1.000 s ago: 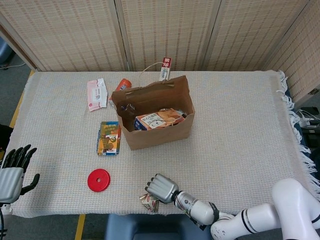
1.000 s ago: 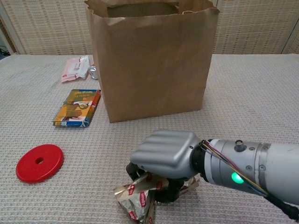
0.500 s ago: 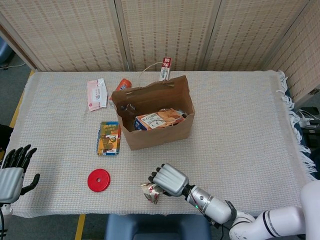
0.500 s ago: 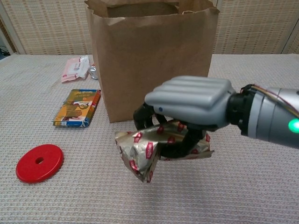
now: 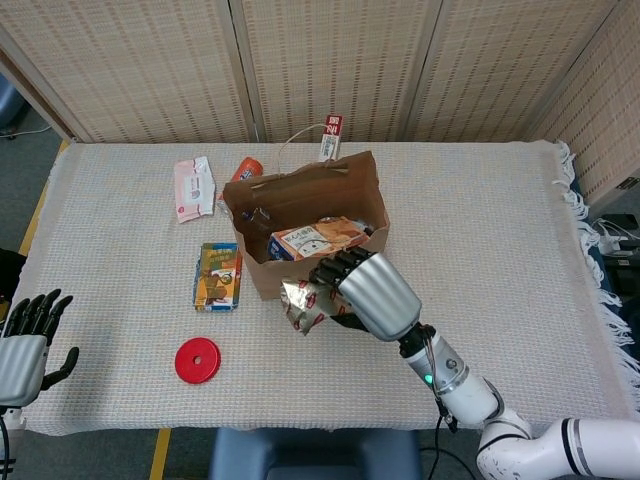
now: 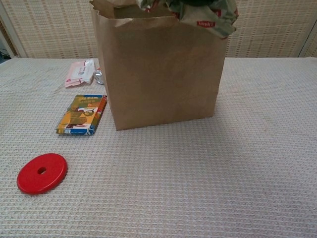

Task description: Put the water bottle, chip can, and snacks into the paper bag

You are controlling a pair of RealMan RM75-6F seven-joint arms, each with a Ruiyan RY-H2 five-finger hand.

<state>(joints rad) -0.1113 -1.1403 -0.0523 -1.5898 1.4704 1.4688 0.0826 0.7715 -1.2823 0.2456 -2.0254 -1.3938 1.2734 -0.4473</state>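
Observation:
The brown paper bag (image 5: 345, 268) (image 6: 158, 74) stands open mid-table with snack packs inside it. My right hand (image 5: 368, 290) is raised in front of the bag's near wall and grips a crumpled silver snack wrapper (image 5: 301, 303) (image 6: 208, 15); in the chest view the wrapper hangs at the bag's top rim. A yellow-green snack box (image 5: 217, 276) (image 6: 82, 114) lies flat left of the bag. A pink-white snack pack (image 5: 193, 188) (image 6: 79, 73) lies behind it. An orange-topped can (image 5: 247, 168) shows behind the bag. My left hand (image 5: 25, 345) rests at the table's near left corner, fingers spread, holding nothing.
A red disc lid (image 5: 197, 360) (image 6: 41, 172) lies on the cloth near the front left. A red-and-white tag (image 5: 331, 138) on a cord sits behind the bag. Woven screens close off the back of the white-clothed table (image 5: 500, 250).
My right hand has lifted the silver wrapper off the cloth at the front edge and carried it up and back to the bag's rim. The left hand has not moved.

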